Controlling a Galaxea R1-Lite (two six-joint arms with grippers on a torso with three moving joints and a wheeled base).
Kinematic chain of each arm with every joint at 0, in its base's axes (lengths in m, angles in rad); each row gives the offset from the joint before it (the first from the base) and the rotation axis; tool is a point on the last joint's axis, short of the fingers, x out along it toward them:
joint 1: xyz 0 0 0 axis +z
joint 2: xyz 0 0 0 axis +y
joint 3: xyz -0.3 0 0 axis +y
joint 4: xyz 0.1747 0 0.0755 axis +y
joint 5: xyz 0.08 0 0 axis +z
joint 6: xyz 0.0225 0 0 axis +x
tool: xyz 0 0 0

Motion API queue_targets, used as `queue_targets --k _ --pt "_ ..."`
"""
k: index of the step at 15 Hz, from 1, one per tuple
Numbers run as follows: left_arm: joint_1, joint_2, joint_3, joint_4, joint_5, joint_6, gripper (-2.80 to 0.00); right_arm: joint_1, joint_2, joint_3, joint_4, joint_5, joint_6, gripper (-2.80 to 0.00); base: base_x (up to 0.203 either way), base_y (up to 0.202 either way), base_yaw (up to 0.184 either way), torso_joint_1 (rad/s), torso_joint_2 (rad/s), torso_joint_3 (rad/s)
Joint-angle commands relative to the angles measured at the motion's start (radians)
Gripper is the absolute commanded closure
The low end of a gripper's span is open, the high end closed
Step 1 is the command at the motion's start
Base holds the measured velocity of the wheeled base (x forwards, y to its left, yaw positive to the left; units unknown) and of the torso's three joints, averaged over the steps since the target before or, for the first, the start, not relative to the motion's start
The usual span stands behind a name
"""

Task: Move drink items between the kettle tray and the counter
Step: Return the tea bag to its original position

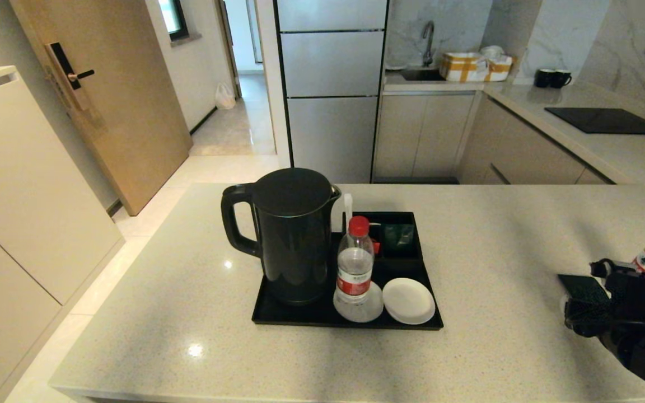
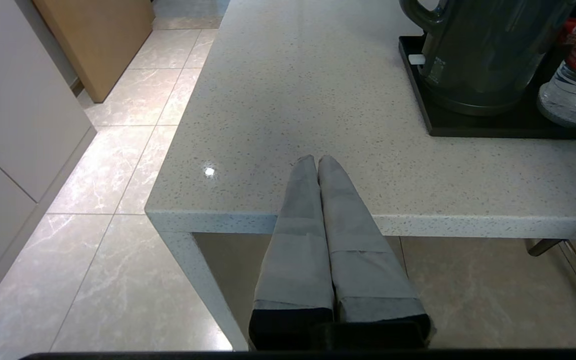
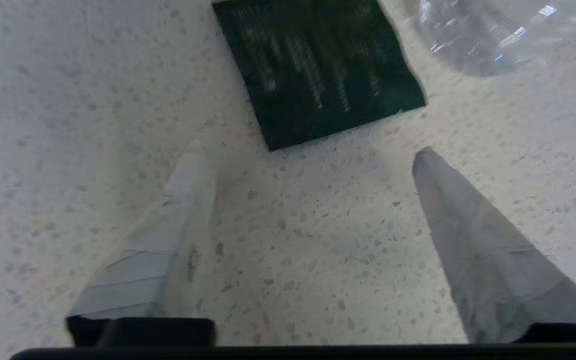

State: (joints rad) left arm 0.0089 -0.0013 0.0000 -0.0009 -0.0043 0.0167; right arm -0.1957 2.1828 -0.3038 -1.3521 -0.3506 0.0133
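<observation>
right gripper (image 3: 308,150) fingers spread above flat dark green sachet (image 3: 318,65) on counter (image 3: 288,250)

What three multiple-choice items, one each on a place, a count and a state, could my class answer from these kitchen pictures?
1. Where does the red-capped water bottle stand?
A. On the kettle tray, on a coaster beside the kettle
B. On the far counter by the hob
C. On the floor

2. How many round white coasters lie on the tray?
A. One
B. Two
C. Four

3. How is the right gripper?
A. Shut on the bottle
B. Open above the counter, near a dark green sachet
C. Shut on the sachet

Answers: 1 A, the head view shows the bottle upright on the tray right of the kettle. 2 B, one coaster is under the bottle and one is bare beside it. 3 B, the right wrist view shows the fingers spread with only stone between them; the left gripper is shut at the counter's near edge.
</observation>
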Motion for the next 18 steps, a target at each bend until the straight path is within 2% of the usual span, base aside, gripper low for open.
queue_targets --k 1,5,18 --pt "0.001 0.001 0.002 -0.001 0.000 0.000 0.00 -0.001 0.012 -0.007 -0.006 -0.004 0.000 -2.80 0.000 0.000 0.000 0.000 0.00 0.000" --pt "0.000 0.001 0.002 -0.001 0.000 0.000 0.00 -0.002 0.036 -0.051 -0.012 -0.044 0.007 -2.80 0.000 0.000 0.000 0.000 0.00 0.000" --pt "0.000 0.001 0.002 -0.001 0.000 0.000 0.00 -0.024 0.080 -0.109 -0.010 -0.079 0.002 -2.80 0.000 0.000 0.000 0.000 0.00 0.000"
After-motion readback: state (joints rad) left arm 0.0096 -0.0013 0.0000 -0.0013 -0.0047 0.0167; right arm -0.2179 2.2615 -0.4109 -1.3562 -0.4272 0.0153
